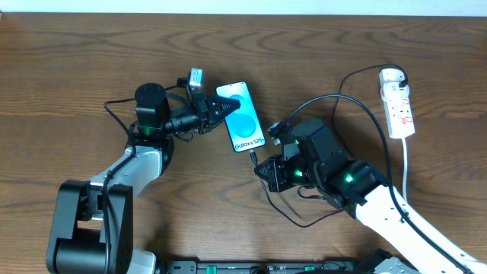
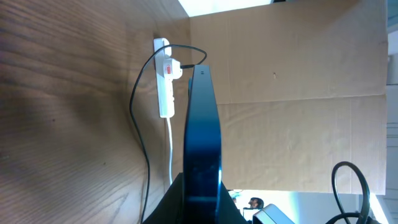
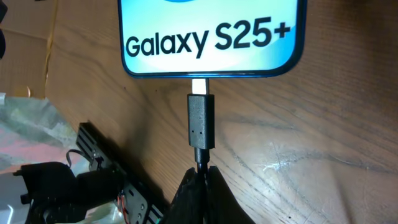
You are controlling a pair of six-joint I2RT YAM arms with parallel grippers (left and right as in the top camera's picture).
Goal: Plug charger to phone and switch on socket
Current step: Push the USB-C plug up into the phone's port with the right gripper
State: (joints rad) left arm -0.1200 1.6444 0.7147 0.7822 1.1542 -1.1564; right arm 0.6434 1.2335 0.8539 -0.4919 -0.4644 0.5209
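The phone (image 1: 242, 116) is held above the wooden table with its cyan screen up; "Galaxy S25+" reads in the right wrist view (image 3: 208, 37). My left gripper (image 1: 222, 110) is shut on the phone's upper part, seen edge-on in the left wrist view (image 2: 202, 143). My right gripper (image 1: 264, 169) is shut on the charger cable just behind its black plug (image 3: 201, 121). The plug's metal tip (image 3: 199, 85) touches the phone's bottom edge at the port. The black cable (image 1: 365, 103) loops to the white socket (image 1: 398, 101) at the far right.
The socket's white cord (image 1: 405, 171) runs down toward the right arm. The socket and black cable also show in the left wrist view (image 2: 165, 78), with a cardboard wall (image 2: 298, 68) behind. Bare wooden table lies to the left.
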